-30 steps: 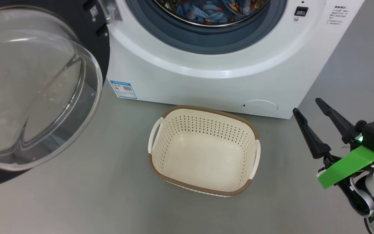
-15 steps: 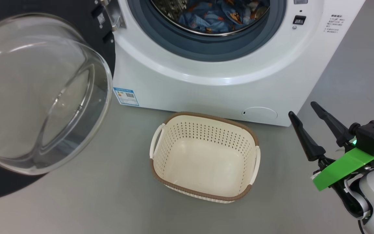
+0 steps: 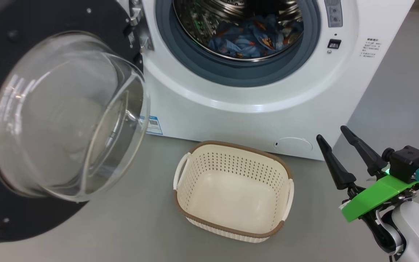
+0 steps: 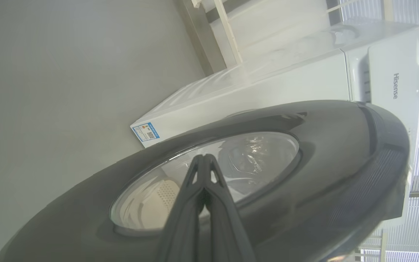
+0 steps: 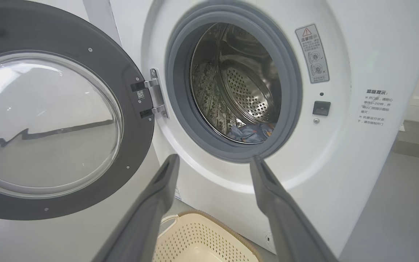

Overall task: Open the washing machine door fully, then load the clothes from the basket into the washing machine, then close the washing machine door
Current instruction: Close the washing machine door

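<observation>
The washing machine [image 3: 253,109] stands with its door [image 3: 2,47] swung open to the left, the glass bowl [image 3: 67,116] bulging toward me. Blue printed clothes [image 3: 249,38] lie inside the steel drum and also show low in the drum [image 5: 249,131] in the right wrist view. The basket [image 3: 231,145] sits empty on the floor before the machine. My right gripper [image 3: 332,134] hangs open at the lower right, beside the basket, holding nothing. My left gripper [image 4: 204,157] is shut and empty, pointing at the door's outer black face [image 4: 304,203]; I cannot tell if it touches.
Grey floor [image 3: 122,233] surrounds the basket. The open door takes up the left side. A round service flap [image 3: 293,145] sits low on the machine front, and a blue label [image 3: 155,125] is partly behind the glass bowl.
The whole head picture has slid downward, so the camera moved; more of the drum shows. The glass bowl now overlaps the blue label. The right gripper stays open in the same pose.
</observation>
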You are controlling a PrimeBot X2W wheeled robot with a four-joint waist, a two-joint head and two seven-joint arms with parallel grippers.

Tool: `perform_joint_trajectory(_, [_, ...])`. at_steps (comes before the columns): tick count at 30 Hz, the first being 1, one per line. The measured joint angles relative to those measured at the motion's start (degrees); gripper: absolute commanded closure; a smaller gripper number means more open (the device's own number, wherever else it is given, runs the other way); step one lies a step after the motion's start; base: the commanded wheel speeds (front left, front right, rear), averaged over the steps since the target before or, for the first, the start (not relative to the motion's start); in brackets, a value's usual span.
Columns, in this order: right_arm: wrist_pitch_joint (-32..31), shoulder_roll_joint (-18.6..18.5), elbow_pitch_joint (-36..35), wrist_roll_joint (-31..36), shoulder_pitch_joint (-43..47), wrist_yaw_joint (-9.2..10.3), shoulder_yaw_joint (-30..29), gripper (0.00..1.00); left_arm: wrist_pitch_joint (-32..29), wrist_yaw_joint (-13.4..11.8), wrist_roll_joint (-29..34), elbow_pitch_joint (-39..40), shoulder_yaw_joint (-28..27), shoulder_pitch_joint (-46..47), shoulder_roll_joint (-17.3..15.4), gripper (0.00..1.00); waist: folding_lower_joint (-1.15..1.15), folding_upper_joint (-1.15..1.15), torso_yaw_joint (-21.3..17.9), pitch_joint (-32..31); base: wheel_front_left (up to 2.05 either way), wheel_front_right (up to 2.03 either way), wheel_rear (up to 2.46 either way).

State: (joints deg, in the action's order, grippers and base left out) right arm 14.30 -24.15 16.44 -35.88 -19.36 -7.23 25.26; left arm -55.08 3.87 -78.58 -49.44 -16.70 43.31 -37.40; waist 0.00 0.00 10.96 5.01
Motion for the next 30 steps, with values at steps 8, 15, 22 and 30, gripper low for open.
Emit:
perform_joint_trajectory(8, [0.01,2.25,-0.07,-0.02,2.41,0.00,-2.15,0.00,-7.88,-5.31,-1.48,12.81,1.86,-4.84,2.04,1.00,0.00,0.00,1.05,-2.03,0.00,0.00,0.00])
perform_joint_trajectory(15, [0.09,3.81,-0.07,0.05,3.64,0.00,-3.45,0.00,-13.97,-12.94,-4.45,26.38,3.31,-9.68,5.53,1.00,0.00,0.00,1.52,-3.57,0.00,0.00,0.00])
perform_joint_trajectory(22, [0.10,4.67,-0.26,0.05,4.48,0.00,-4.07,0.00,-16.85,-19.31,-5.65,38.00,4.57,-14.77,8.14,1.00,0.00,0.00,0.08,-4.44,0.00,0.00,0.00])
perform_joint_trajectory(30, [0.11,5.48,-0.40,0.15,4.89,0.00,-4.82,0.00,-18.06,-21.63,-6.94,45.06,6.16,-17.28,11.29,1.00,0.00,0.00,-2.32,-4.80,0.00,0.00,0.00])
